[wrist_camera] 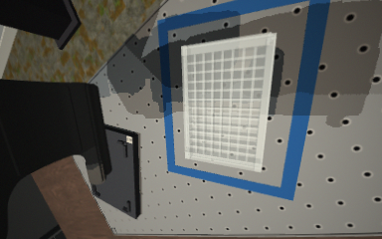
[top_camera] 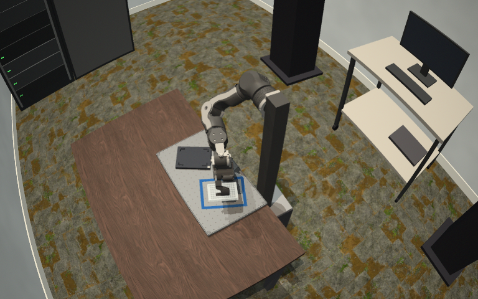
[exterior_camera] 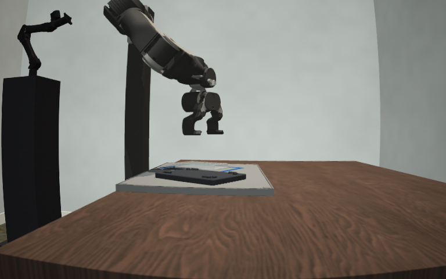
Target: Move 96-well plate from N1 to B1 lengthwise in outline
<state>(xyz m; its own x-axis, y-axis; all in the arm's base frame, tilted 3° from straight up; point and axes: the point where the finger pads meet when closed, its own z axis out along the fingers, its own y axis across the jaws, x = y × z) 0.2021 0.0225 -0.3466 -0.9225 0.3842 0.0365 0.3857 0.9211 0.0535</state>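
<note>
White plate [wrist_camera: 226,102] (one), blue outline [wrist_camera: 297,121], empty nest [top_camera: 193,157]

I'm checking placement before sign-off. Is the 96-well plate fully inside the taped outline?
Inside. In the wrist view the 96-well plate has grey deck showing between every edge and the blue taped outline.

A brown wooden table [top_camera: 130,207] carries a grey perforated deck board [top_camera: 211,222] near its edge by the arm's post. On the board lie a dark flat plate nest [top_camera: 192,157] and, just beside it, a blue taped outline [top_camera: 203,196]. A white well plate [wrist_camera: 226,100] sits flat inside the outline, its long sides along the outline's long sides.
</note>
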